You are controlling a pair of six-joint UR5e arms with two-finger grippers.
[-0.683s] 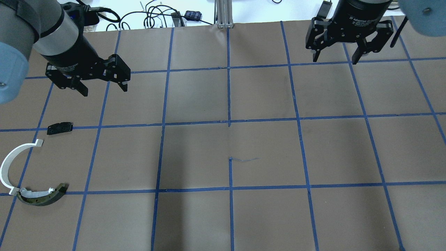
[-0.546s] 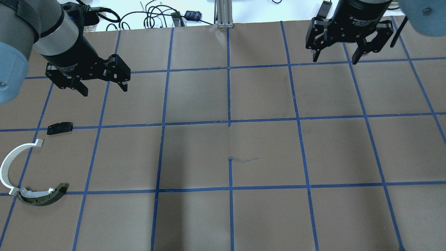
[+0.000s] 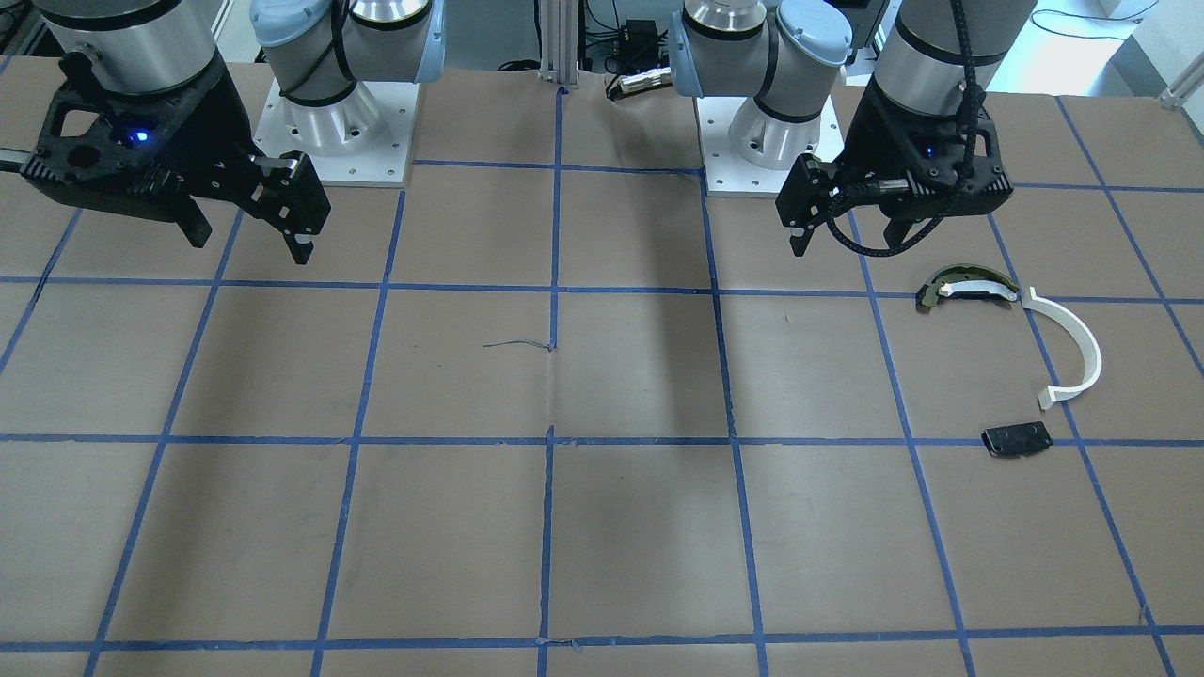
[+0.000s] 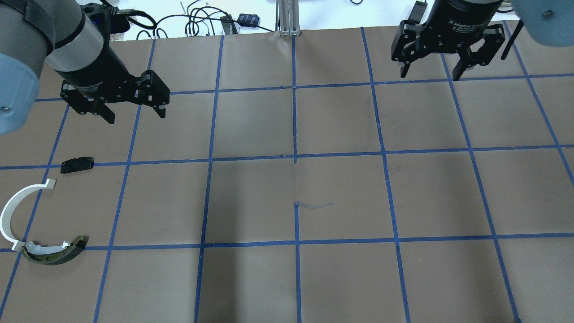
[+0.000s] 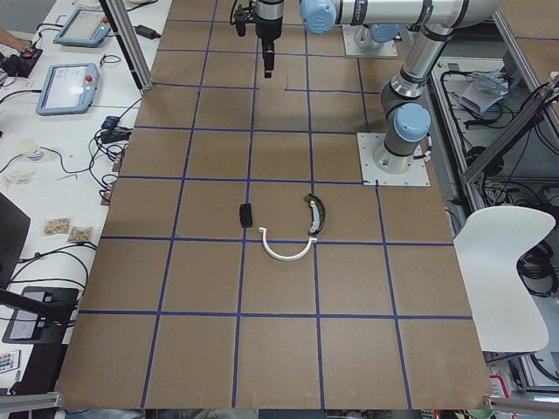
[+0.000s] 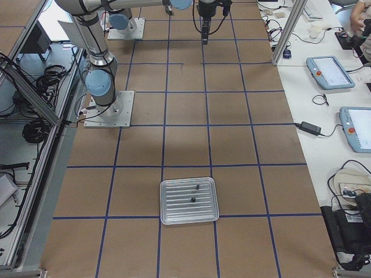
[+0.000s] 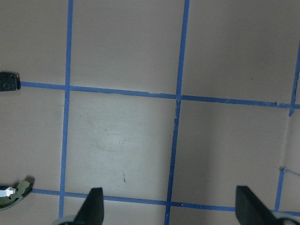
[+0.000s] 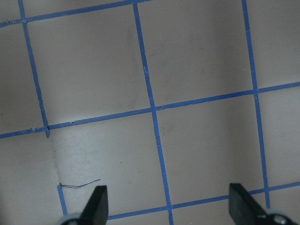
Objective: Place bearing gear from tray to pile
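The pile lies at the table's left: a white half-ring arc (image 4: 10, 211), a dark curved piece with a white strip (image 4: 54, 254) and a flat black plate (image 4: 77, 164). It also shows in the front view, with the arc (image 3: 1077, 338) there. My left gripper (image 4: 135, 116) is open and empty, above the table beyond the plate. My right gripper (image 4: 429, 77) is open and empty at the far right. A metal tray (image 6: 174, 211) shows only in the right exterior view, with two small dark parts (image 6: 197, 187) in it. I cannot tell which is the bearing gear.
The table is brown paper with a blue tape grid (image 4: 295, 154). Cables and a metal post (image 4: 287, 18) lie beyond the far edge. The arm bases (image 3: 329, 122) stand at the robot's side. Tablets and cables lie on the side bench (image 6: 330, 72).
Neither gripper has moved. Both stay open. The pile has not moved.
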